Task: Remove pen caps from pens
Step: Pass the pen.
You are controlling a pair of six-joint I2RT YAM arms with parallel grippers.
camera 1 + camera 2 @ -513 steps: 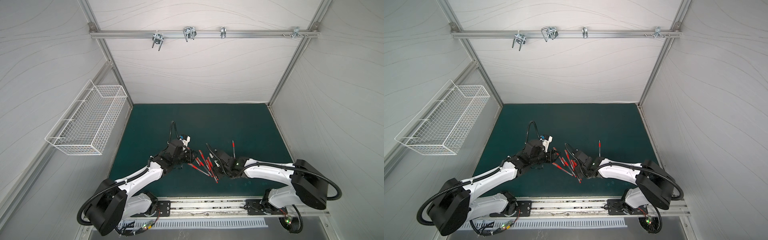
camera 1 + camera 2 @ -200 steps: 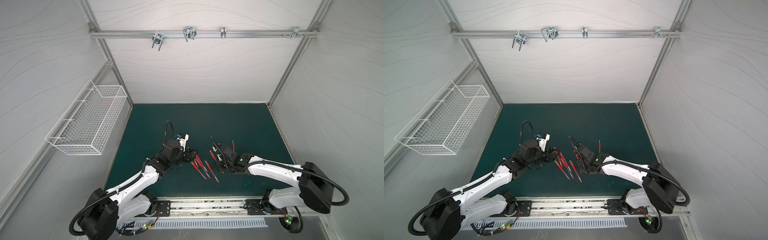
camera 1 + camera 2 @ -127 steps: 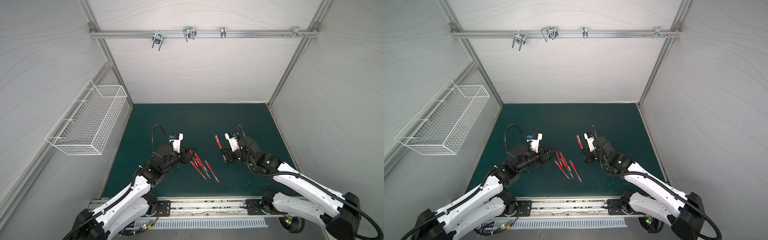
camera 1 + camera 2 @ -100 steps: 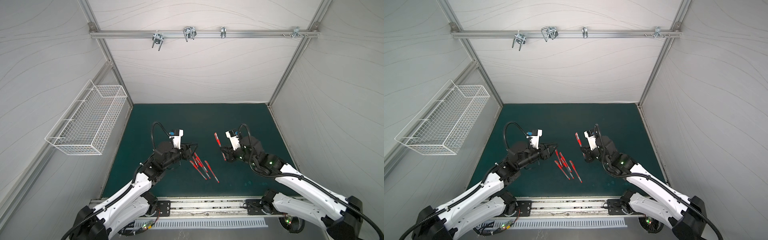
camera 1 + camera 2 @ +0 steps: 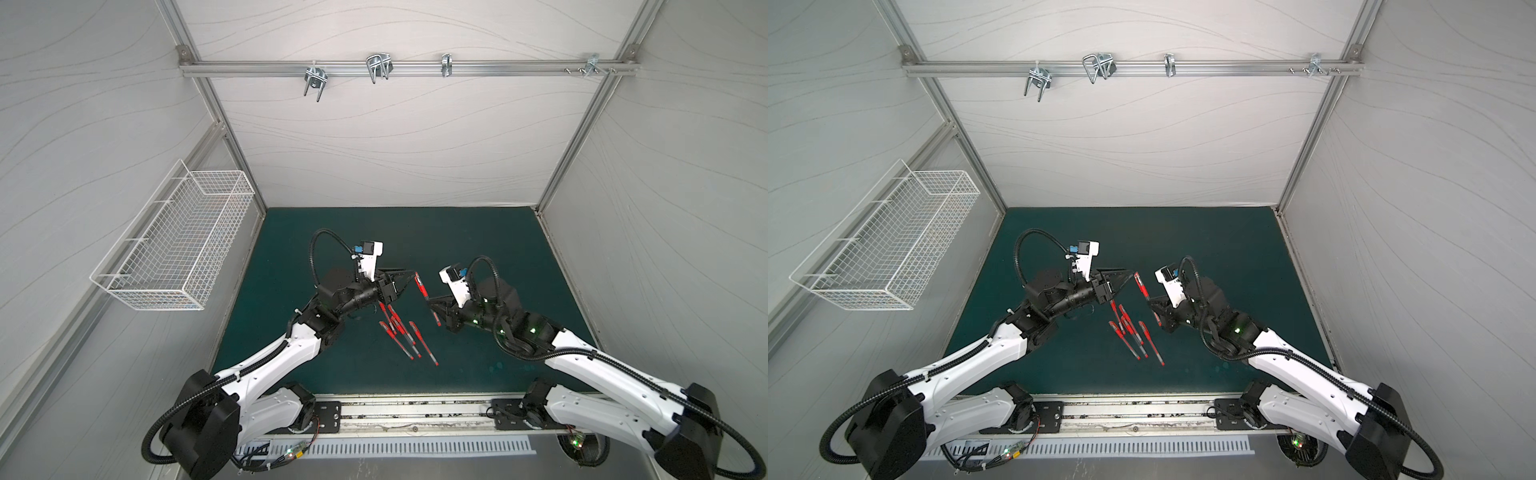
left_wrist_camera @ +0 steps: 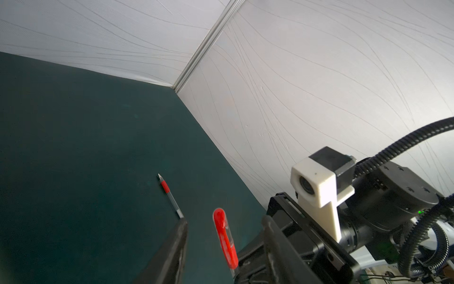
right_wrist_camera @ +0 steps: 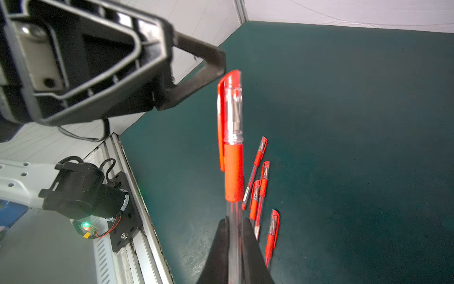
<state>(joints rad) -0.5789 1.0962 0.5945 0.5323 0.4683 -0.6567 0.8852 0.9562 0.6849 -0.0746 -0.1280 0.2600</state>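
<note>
My right gripper [image 7: 234,226] is shut on the clear barrel of a pen [image 5: 420,286], held above the mat with its capped end toward the left arm. The red pen cap [image 7: 231,108] is on the pen, above the red grip band. My left gripper [image 6: 224,220] is open, its fingers [image 7: 216,61] either side of the cap's end [image 6: 224,238] without touching it. In both top views the two grippers [image 5: 1127,282] [image 5: 1152,303] meet over the mat's middle. Several capped pens [image 5: 399,328] [image 7: 261,177] lie in a loose cluster below.
A single uncapped pen [image 6: 169,194] lies on the dark green mat [image 5: 457,241] toward the right wall. A white wire basket [image 5: 178,249] hangs on the left wall. The metal rail [image 5: 415,411] runs along the front edge.
The right arm has lifted a pen off the cluster and raised it. The left gripper has risen and moved right, bringing its open jaws around the cap's end.
</note>
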